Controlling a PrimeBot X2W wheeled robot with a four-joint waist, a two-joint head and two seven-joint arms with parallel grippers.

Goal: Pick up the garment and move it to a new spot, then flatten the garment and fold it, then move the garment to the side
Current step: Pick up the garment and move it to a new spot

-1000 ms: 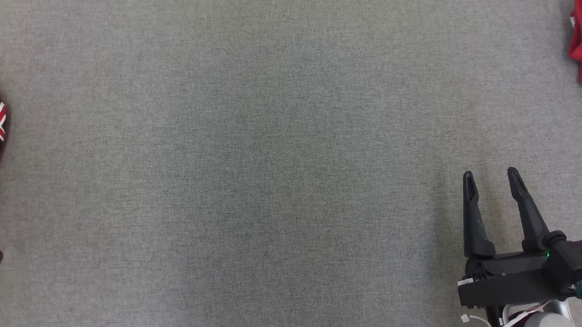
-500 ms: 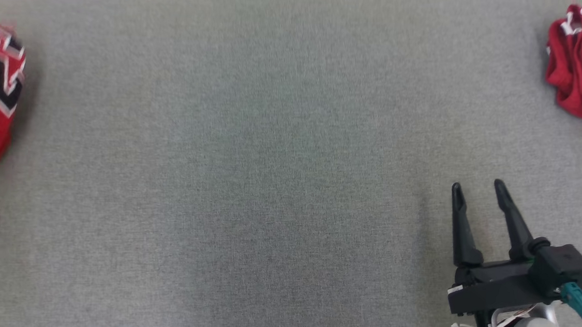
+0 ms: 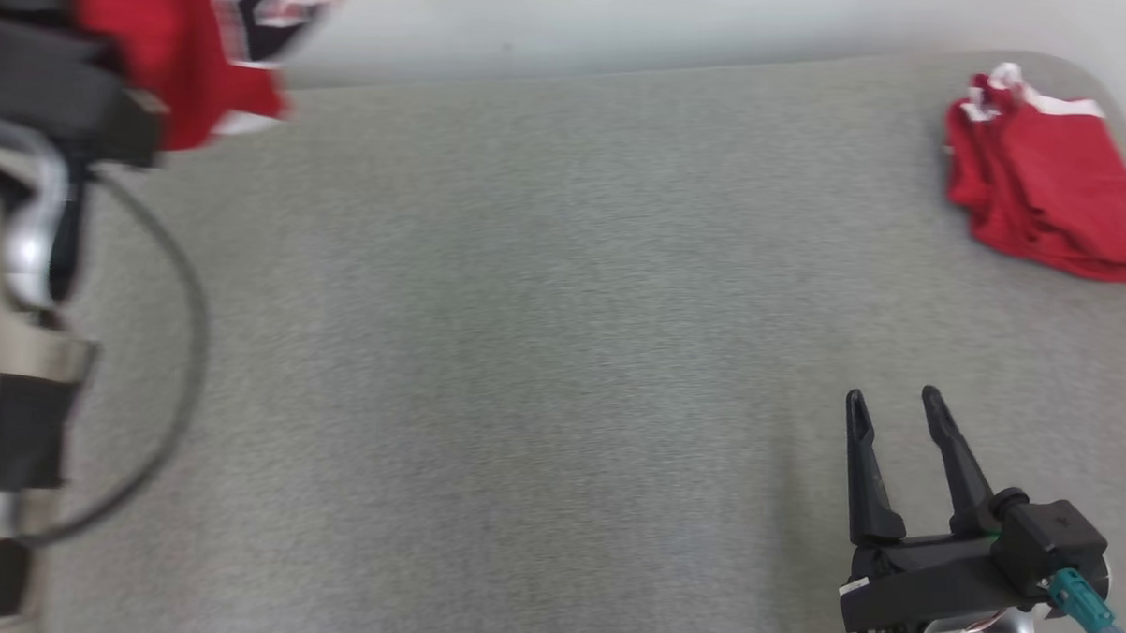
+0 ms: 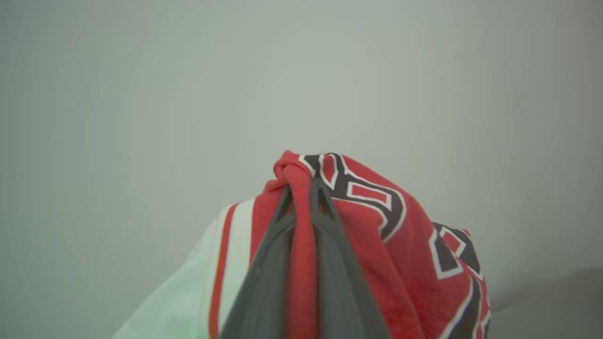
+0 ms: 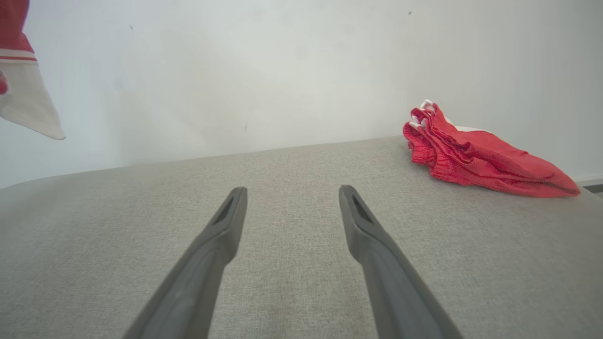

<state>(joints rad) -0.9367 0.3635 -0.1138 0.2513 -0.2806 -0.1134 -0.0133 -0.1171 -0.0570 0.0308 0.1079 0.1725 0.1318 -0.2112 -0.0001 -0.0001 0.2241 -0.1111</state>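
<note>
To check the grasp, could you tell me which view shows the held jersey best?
The left wrist view: close and sharp, left gripper shut on a fold of the jersey. The head view shows it blurred at upper left; the right wrist view catches a hem corner.

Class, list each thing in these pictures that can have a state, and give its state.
left tool: shut on the lettered garment.
lettered garment: hanging clear of the table.
right tool: open, empty.
plain red garment: lying folded on the table.
</note>
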